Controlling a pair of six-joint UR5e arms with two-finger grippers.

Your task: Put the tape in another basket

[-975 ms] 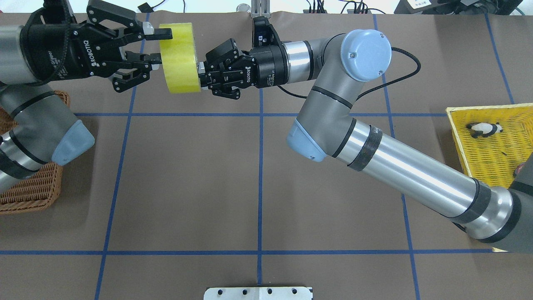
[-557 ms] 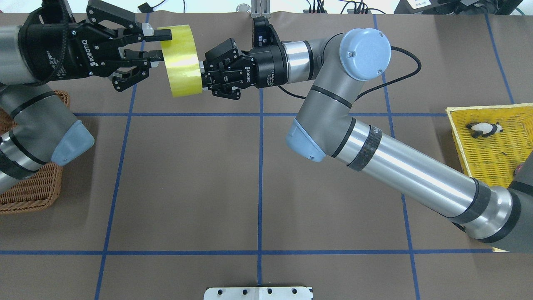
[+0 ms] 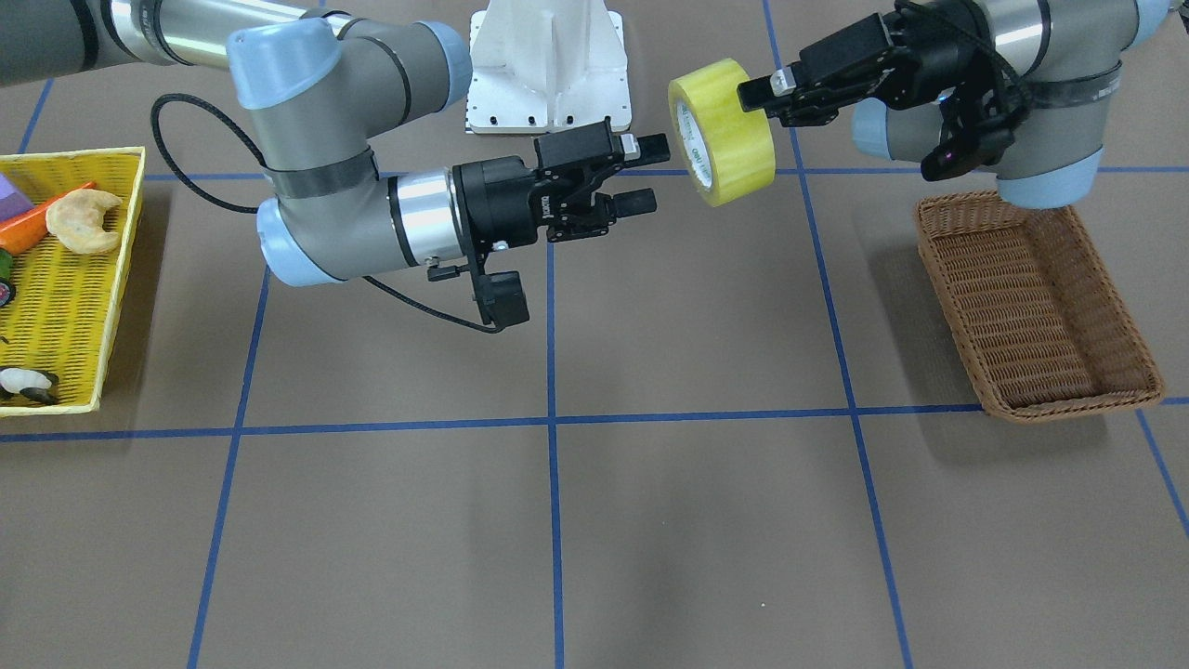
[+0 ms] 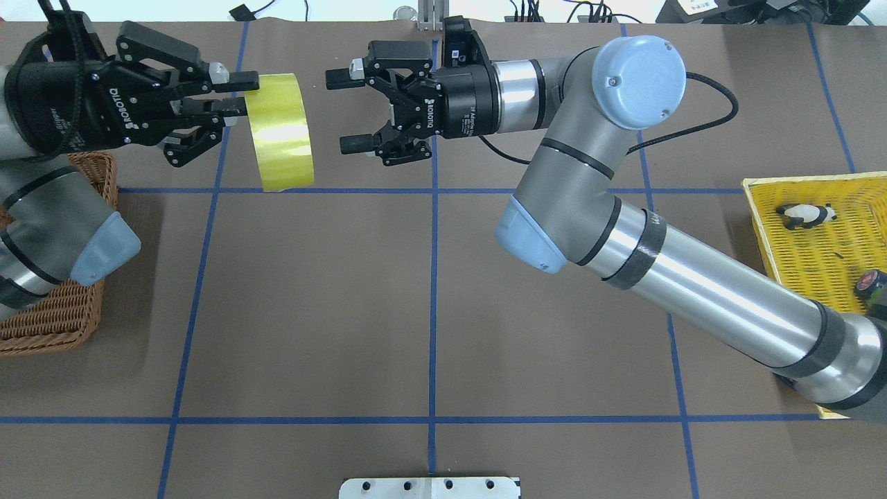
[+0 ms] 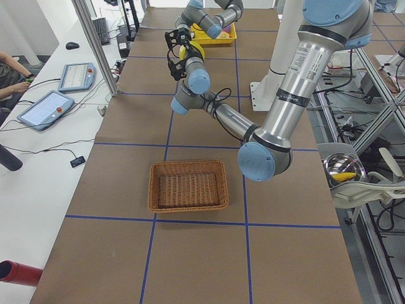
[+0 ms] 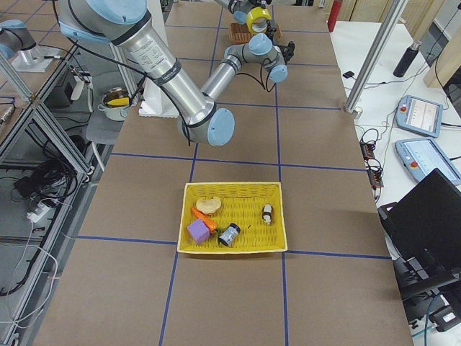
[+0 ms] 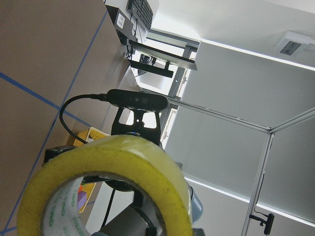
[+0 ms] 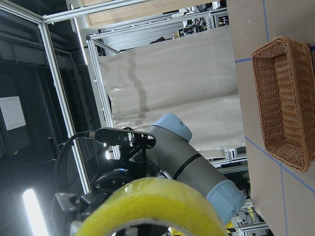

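The tape [image 4: 280, 135], a wide yellow roll, hangs in the air a little left of the middle of the table. My left gripper [image 4: 235, 93] is shut on the roll's rim and holds it; this also shows in the front view, with the gripper [image 3: 757, 98] and the tape [image 3: 729, 139]. My right gripper [image 4: 341, 111] is open and empty, a short gap to the right of the roll, facing it. The tape fills the bottom of the left wrist view [image 7: 113, 167] and of the right wrist view [image 8: 152, 201]. The brown wicker basket [image 3: 1031, 307] lies empty, partly under my left arm [image 4: 52, 326].
A yellow plastic basket [image 4: 818, 256] with several small toys stands at the table's right end, also in the right side view [image 6: 230, 216]. Blue tape lines mark a grid on the brown table cover. A white mount plate [image 3: 548, 74] sits at the robot's base.
My right gripper has let go of the tape, opened and drawn back to the right. My left gripper has closed on the tape.
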